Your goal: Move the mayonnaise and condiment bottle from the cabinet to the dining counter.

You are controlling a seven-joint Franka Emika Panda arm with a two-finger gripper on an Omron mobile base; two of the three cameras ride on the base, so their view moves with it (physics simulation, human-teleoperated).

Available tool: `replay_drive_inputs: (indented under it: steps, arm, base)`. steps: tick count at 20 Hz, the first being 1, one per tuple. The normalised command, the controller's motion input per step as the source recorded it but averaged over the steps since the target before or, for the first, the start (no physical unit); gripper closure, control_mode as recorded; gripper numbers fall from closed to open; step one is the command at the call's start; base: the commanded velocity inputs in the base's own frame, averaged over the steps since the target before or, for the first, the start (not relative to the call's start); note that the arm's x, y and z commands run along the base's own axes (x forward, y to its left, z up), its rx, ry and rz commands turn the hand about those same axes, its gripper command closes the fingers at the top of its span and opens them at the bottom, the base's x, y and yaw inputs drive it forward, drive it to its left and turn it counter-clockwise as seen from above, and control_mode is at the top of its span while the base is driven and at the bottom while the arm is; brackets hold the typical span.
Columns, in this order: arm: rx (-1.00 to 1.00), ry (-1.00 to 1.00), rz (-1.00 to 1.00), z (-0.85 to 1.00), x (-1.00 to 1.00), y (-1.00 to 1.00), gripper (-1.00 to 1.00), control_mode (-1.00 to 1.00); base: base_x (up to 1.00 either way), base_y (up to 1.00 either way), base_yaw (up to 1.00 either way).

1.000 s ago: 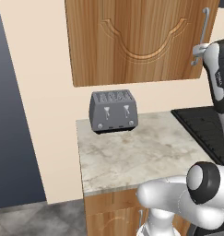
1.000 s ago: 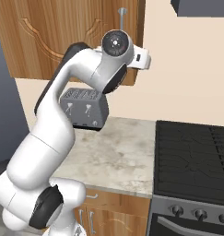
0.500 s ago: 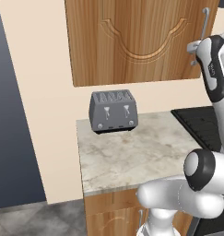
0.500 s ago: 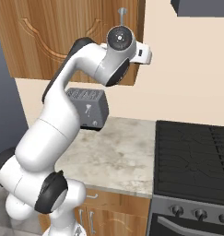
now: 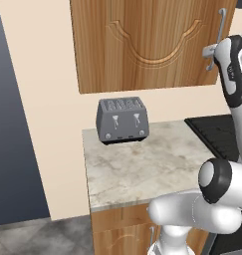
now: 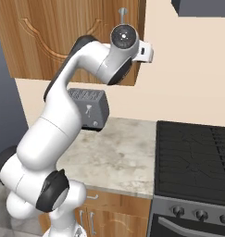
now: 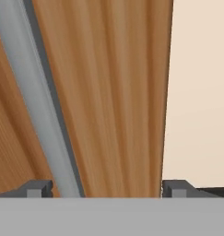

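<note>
Cabinet (image 5: 152, 45) — one door, one bar handle (image 7: 35, 106), two fingers (image 7: 37, 188) apart

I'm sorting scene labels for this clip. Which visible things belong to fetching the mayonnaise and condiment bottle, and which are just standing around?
Part of the job:
- cabinet, door closed
- its bar handle, between the fingertips
- gripper, jaws wide apart at the handle

Just standing around:
- toaster on the small marble counter
- stove beside it

Wooden cabinet (image 5: 147, 45) – door shut; grey bar handle (image 7: 35, 106) upright.
</note>
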Motion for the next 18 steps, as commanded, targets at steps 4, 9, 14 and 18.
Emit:
replay_drive_inputs:
  steps: [4, 9, 14, 18]
  arm:
    - [0.02, 0.00, 0.00, 0.00, 0.18, 0.00, 1.00, -1.00]
    - [0.02, -0.03, -0.04, 0.00, 0.03, 0.00, 1.00, -1.00]
    - [0.01, -0.06, -0.18, 0.00, -0.16, 0.00, 1.00, -1.00]
    - [0.00, -0.04, -0.27, 0.07, -0.46, 0.02, 1.00, -1.00]
  base:
    - [0.00, 0.00, 0.00]
    - [0.00, 0.00, 0.00]
    - [0.00, 0.00, 0.00]
    - [0.00, 0.00, 0.00]
